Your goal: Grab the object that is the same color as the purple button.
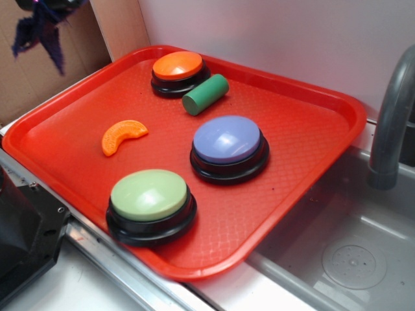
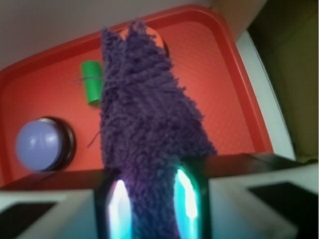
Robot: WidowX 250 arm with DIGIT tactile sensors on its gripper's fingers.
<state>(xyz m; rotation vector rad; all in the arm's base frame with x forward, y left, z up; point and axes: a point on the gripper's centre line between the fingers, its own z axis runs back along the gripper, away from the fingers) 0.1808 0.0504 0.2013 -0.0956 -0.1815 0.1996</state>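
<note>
Wrist view shows the hand (image 2: pixel 149 204) clamped on the purple rag (image 2: pixel 144 114), dangling high above the red tray (image 1: pixel 311 129)'s far corner, matching the purple button (image 1: pixel 228 141) so the grab looks complete.

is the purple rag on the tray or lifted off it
Lifted off: the purple rag hangs pinched in the gripper, high above the red tray.
</note>
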